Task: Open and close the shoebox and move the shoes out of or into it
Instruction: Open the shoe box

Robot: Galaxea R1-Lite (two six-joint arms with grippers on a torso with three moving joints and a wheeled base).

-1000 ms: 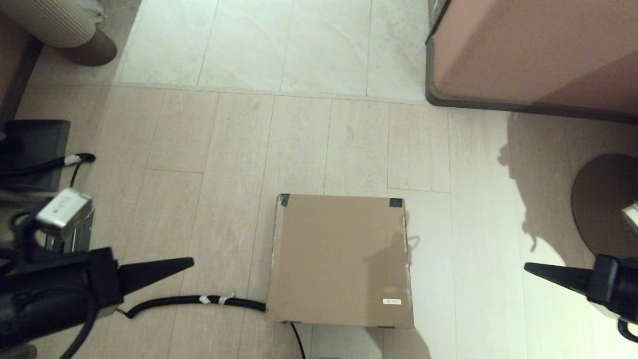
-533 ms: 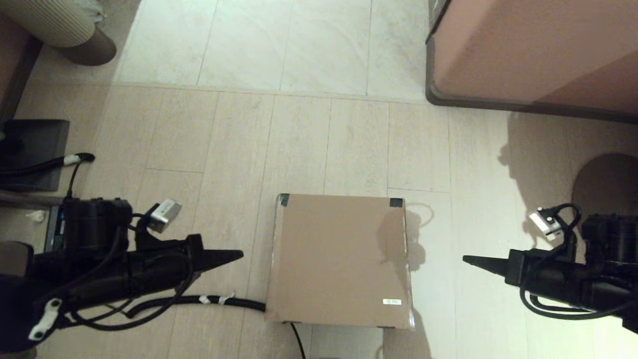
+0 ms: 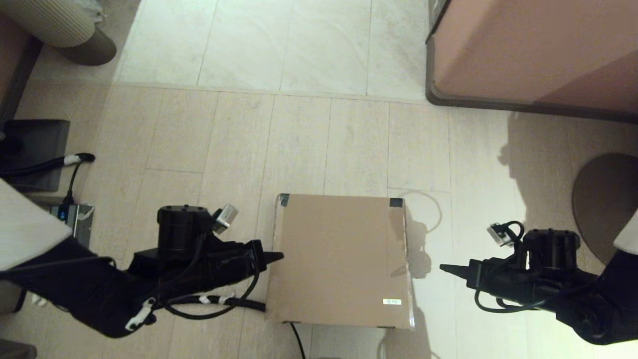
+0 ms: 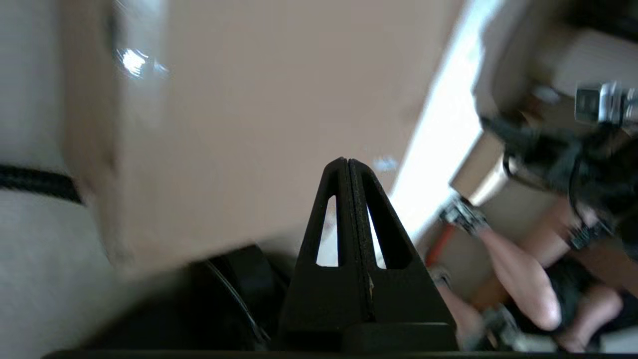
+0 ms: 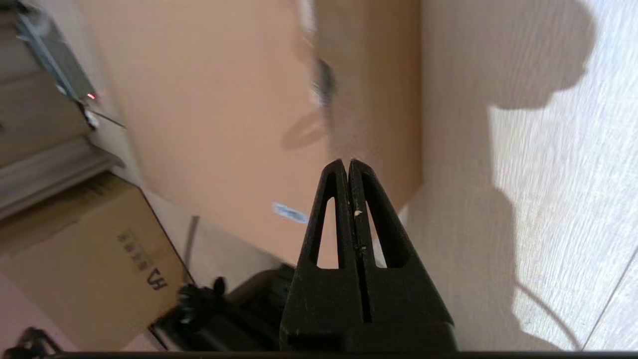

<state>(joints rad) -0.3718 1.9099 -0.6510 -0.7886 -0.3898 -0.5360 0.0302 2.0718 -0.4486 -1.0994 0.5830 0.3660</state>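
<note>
The brown cardboard shoebox point(image 3: 341, 259) lies on the floor with its lid flat and closed, dark tape on its two far corners and a small white label near its front right corner. My left gripper point(image 3: 280, 257) is shut and empty, its tip just over the box's left edge; the left wrist view shows the lid point(image 4: 239, 114) beyond the tip point(image 4: 345, 162). My right gripper point(image 3: 443, 269) is shut and empty, a short way right of the box's right side point(image 5: 371, 89); its tip point(image 5: 348, 163) points at that side. The shoes are out of view.
A large pinkish-brown cabinet point(image 3: 533, 50) stands at the back right. A black corrugated cable point(image 3: 219, 301) runs along the floor to the box's front left corner. A round dark base point(image 3: 603, 199) sits at the right, a dark block point(image 3: 35, 149) at the left.
Both arms have swung inward toward the box over the last second. The left tip went from well left of the box to its left edge; the right tip came closer to its right side.
</note>
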